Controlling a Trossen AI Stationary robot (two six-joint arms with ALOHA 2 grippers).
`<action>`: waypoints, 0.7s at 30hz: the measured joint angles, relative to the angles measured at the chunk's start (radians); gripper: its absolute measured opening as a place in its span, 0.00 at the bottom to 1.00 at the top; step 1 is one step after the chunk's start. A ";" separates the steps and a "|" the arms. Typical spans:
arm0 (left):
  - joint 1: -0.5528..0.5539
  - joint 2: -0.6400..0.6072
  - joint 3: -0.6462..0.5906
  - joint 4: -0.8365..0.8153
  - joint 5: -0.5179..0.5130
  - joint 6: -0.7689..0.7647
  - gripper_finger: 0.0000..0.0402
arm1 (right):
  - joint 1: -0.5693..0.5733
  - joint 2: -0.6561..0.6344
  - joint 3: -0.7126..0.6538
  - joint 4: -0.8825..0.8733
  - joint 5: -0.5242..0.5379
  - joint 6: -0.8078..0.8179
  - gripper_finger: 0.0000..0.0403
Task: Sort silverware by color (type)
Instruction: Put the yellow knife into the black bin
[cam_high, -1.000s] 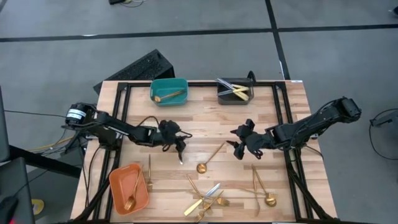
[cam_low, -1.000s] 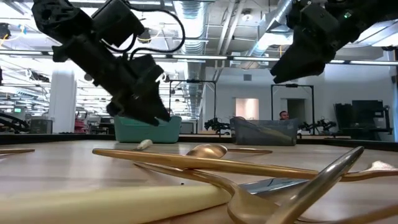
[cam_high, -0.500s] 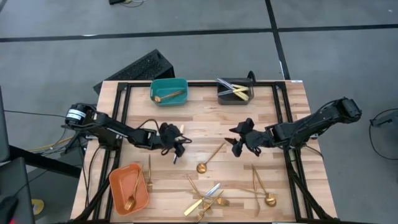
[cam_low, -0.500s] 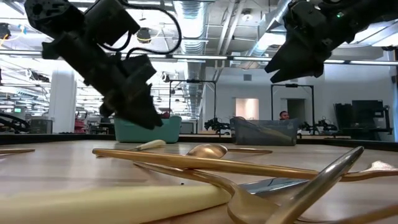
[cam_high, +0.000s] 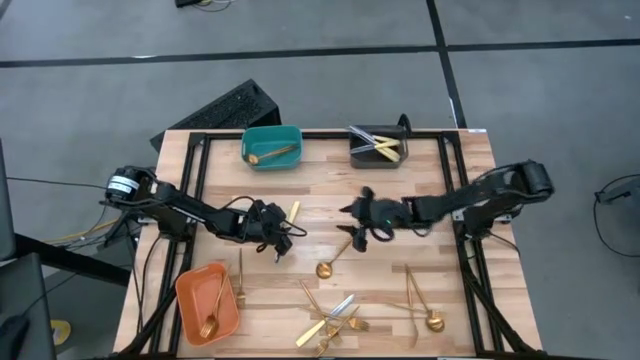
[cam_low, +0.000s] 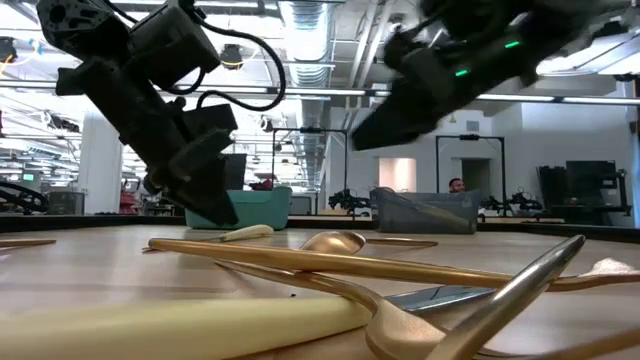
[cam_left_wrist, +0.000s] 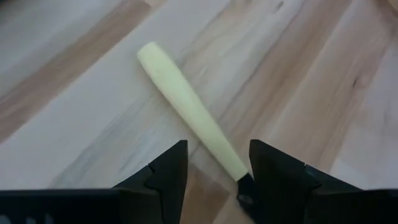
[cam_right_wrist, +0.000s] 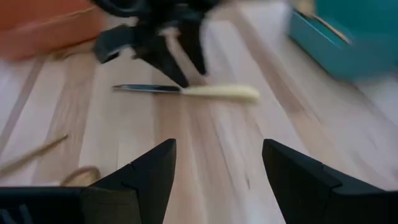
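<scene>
A knife with a cream handle (cam_high: 292, 212) and a dark blade lies flat on the wood near the table's middle; it also shows in the right wrist view (cam_right_wrist: 214, 92) and the low view (cam_low: 245, 232). My left gripper (cam_high: 279, 238) is open and low over the knife, with its fingers either side of the spot where handle (cam_left_wrist: 186, 112) meets blade. My right gripper (cam_high: 357, 228) hangs open above the table, right of the knife, and holds nothing. A gold spoon (cam_high: 335, 254) lies just near of it. My left gripper (cam_left_wrist: 214, 180) straddles the knife where handle meets blade. The handle's end runs close beside one finger (cam_left_wrist: 273, 180), and I cannot tell whether that finger touches it. The knife lies flat on the table.
A teal bin (cam_high: 272, 147) and a grey bin (cam_high: 378, 147) with cutlery stand at the far edge. An orange bin (cam_high: 207, 303) is at the near left. Loose gold pieces: a fork (cam_high: 240, 275), a pile (cam_high: 330, 320) and a spoon (cam_high: 425, 305). Black rails frame the table.
My right gripper has moved toward the table's left, from right of centre to a spot near the knife. My left gripper has drawn back a little toward the left edge and sunk lower. The knife's cream handle has come down to lie flat on the table.
</scene>
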 joint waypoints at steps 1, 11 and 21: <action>-0.004 -0.003 0.000 -0.014 0.009 0.000 0.40 | -0.025 0.035 0.030 0.012 -0.060 -0.054 0.66; -0.051 -0.017 0.002 -0.160 0.043 -0.074 0.40 | -0.164 0.379 0.482 -0.241 -0.218 -0.370 0.66; -0.184 -0.252 -0.001 -0.365 -0.178 -0.164 0.40 | -0.185 0.670 0.909 -0.665 -0.276 -0.508 0.66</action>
